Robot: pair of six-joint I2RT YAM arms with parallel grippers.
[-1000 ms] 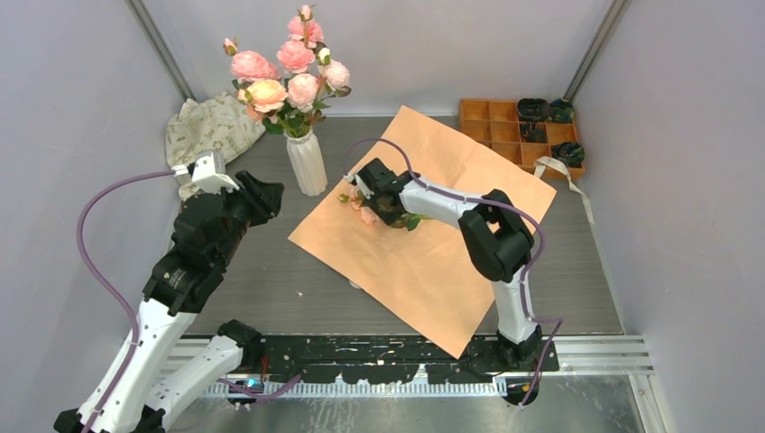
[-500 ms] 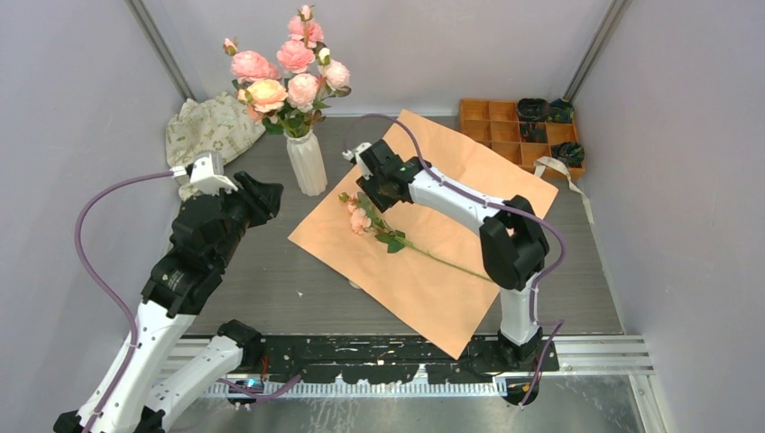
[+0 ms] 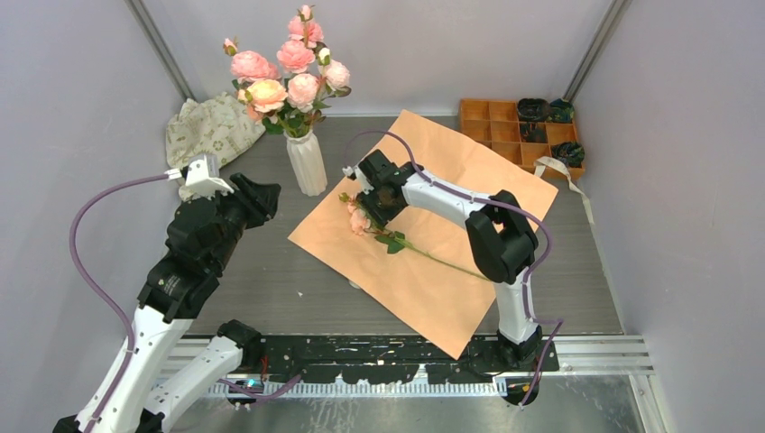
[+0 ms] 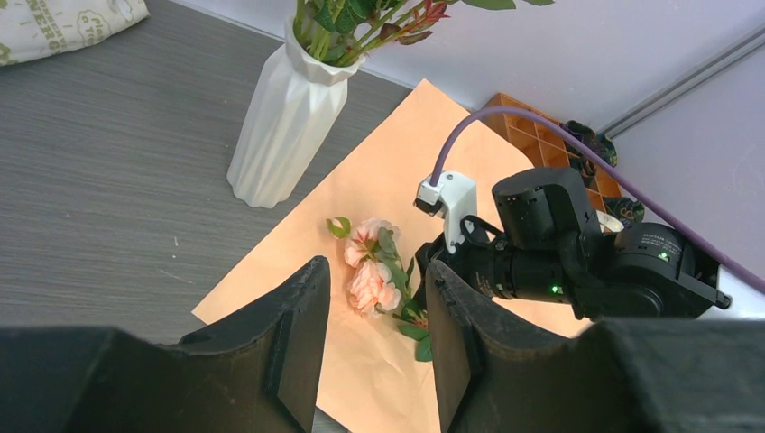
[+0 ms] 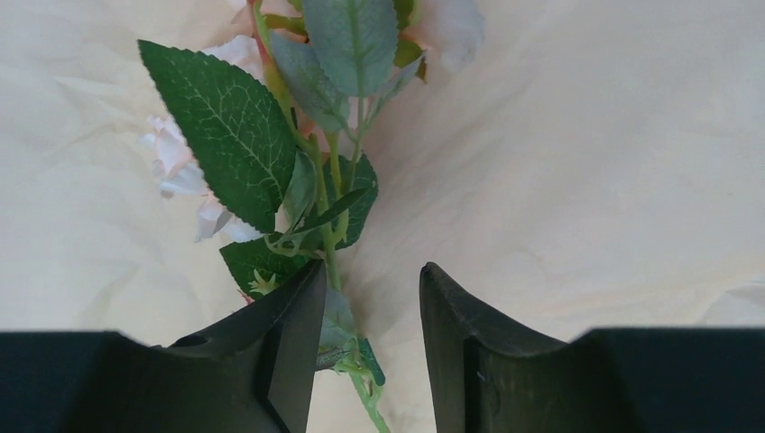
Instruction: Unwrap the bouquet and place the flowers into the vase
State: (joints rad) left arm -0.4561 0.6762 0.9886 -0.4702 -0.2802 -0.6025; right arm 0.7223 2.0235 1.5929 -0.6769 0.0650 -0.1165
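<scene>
1. White ribbed vase [image 3: 308,164] stands far left of centre on the grey table [image 3: 262,280] in the top view and holds most of the flowers [image 3: 287,68]. One loose stem [image 3: 393,240] lies on the orange paper [image 3: 451,271], which is spread flat to the vase's right. A wooden tray [image 3: 492,122] at far right has dark objects [image 3: 534,109] in a few cells; what they are I cannot tell. A cloth bag [image 3: 212,126] lies far left. The right gripper [image 3: 365,206] hangs over the stem's blooms, and the left gripper [image 3: 257,194] is near the vase.
2. Left wrist view: its fingers [image 4: 302,334] stand apart with nothing between them. The vase's foot is just beside the paper's edge.
3. Right wrist view: its fingers [image 5: 289,343] are parted. The thin stem runs between them, close to the finger on the view's left, and is not clamped. This view shows the serrated leaves [image 5: 235,126].
</scene>
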